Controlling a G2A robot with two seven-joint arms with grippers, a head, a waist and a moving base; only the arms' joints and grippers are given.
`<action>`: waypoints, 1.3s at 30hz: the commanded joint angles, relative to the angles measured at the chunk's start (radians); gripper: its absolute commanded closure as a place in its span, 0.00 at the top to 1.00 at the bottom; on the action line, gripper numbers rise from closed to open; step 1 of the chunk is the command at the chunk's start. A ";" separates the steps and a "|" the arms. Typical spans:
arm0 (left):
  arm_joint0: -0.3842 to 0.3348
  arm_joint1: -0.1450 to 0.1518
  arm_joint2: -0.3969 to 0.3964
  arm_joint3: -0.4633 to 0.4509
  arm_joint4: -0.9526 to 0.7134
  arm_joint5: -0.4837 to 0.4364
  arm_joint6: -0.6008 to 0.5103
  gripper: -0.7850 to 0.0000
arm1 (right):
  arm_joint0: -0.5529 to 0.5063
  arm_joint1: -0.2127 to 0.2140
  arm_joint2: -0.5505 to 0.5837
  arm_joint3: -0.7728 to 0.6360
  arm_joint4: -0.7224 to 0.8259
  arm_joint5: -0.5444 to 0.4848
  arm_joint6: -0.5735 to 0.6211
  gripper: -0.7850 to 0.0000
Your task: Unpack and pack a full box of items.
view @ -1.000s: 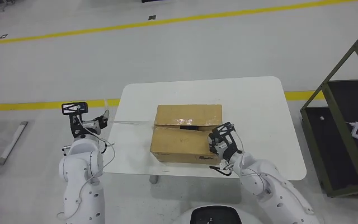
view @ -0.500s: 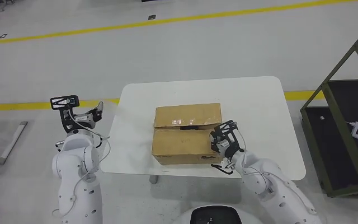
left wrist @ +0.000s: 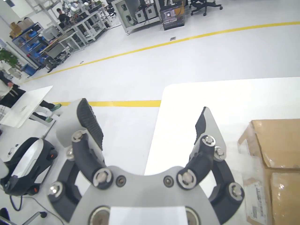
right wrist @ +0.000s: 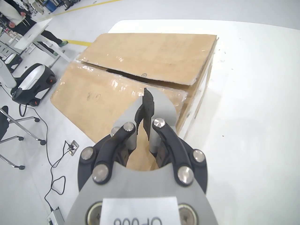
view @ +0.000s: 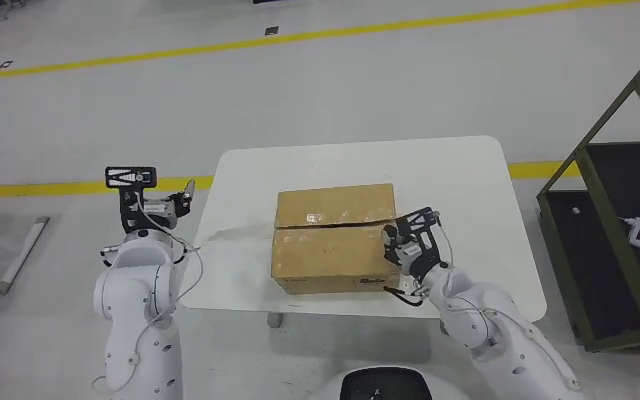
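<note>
Cardboard box [view: 335, 238] is seen at the middle of the white worktop [view: 470, 180], its two top flaps folded down with a narrow dark slit between them; glossy clear tape is seen along the seam. The right end effector [right wrist: 147, 101] is held over the flap nearer the robot, by the box's right end, its fingers pressed together with nothing gripped; contact with the cardboard cannot be judged. The left end effector [left wrist: 143, 106] is held beyond the worktop's left edge, over the floor, well apart from the box, its fingers spread wide.
</note>
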 commanded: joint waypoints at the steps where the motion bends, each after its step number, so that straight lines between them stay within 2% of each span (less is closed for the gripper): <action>1: 0.010 -0.001 0.039 -0.020 -0.008 -0.024 -0.004 1.00 | -0.014 0.003 0.022 -0.027 -0.001 0.007 -0.006 0.00; 9: 0.038 -0.017 0.286 -0.081 -0.086 -0.128 -0.036 1.00 | -0.107 0.018 0.134 -0.136 -0.012 0.048 -0.018 0.00; 12: 0.047 -0.024 0.372 -0.064 -0.103 -0.134 -0.048 1.00 | -0.145 0.023 0.172 -0.160 -0.024 0.063 -0.022 0.00; 16: 0.037 -0.032 0.499 -0.040 -0.089 -0.187 -0.051 1.00 | -0.191 0.027 0.213 -0.172 -0.015 0.082 -0.031 0.00; 21: -0.018 -0.044 0.605 0.032 -0.043 -0.207 -0.050 1.00 | -0.237 0.030 0.241 -0.184 -0.007 0.090 -0.043 0.00; 27: -0.111 -0.056 0.655 0.141 0.018 -0.208 -0.017 1.00 | -0.272 0.032 0.250 -0.199 -0.007 0.093 -0.056 0.00; 39: -0.111 -0.056 0.655 0.141 0.018 -0.208 -0.017 1.00 | -0.296 0.034 0.247 -0.200 0.006 0.094 -0.063 0.00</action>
